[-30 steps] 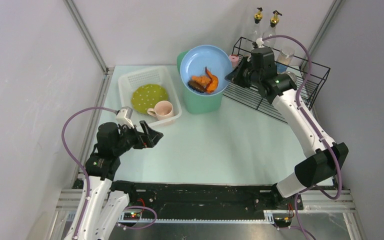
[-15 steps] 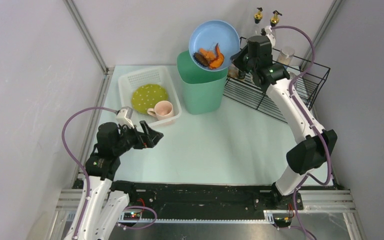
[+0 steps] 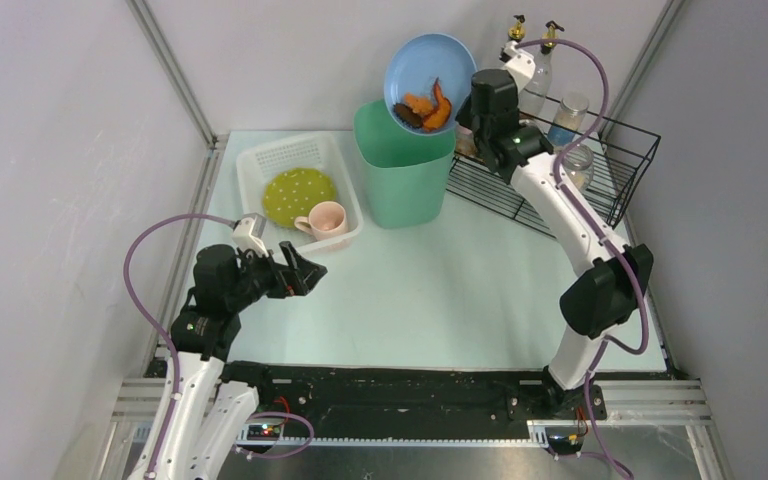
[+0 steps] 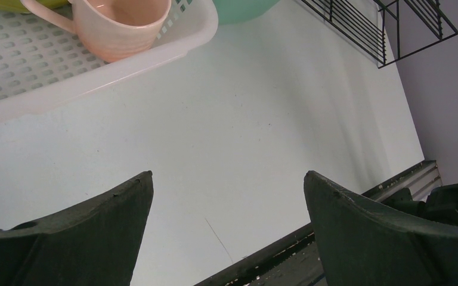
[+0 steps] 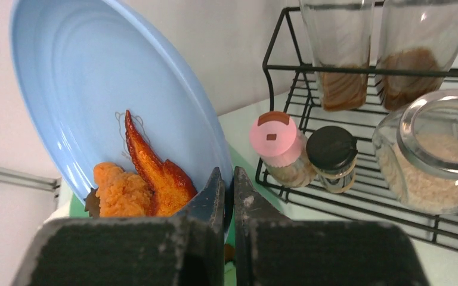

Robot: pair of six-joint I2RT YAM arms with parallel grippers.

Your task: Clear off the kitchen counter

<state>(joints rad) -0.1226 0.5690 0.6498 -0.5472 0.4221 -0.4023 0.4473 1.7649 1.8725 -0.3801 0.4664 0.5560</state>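
Right arm reaches far back from its base at the near right, elbow bent above the kitchen counter (image 3: pixel 440 290), forearm rising to a wrist held high at the rear. Right gripper (image 5: pixel 228 176) is clenched on the right-hand rim of a blue plate (image 5: pixel 95 77), fingers nearly meeting with only the rim between them. The plate is tipped steeply, its low edge above the open mouth of the green bin (image 3: pixel 400 190). Orange fried food scraps (image 5: pixel 149 176) sit heaped at the plate's low edge, right by the fingertips; a darker piece lies under them, possibly a leaf, too hidden to name. Just right of the wrist stands the black wire rack (image 3: pixel 520 200) holding a pink-lidded jar (image 5: pixel 274 134), a black-capped shaker (image 5: pixel 332 148) and a glass jar of pale grains (image 5: pixel 435 155). Left arm is folded low at the near left, left gripper (image 4: pixel 226 179) pointing across the counter, jaws spread wide and holding nothing, above bare tabletop just near of the white perforated basket (image 3: pixel 260 160). In the basket: a green dotted plate (image 3: pixel 298 192) and a pink mug (image 3: pixel 325 218).
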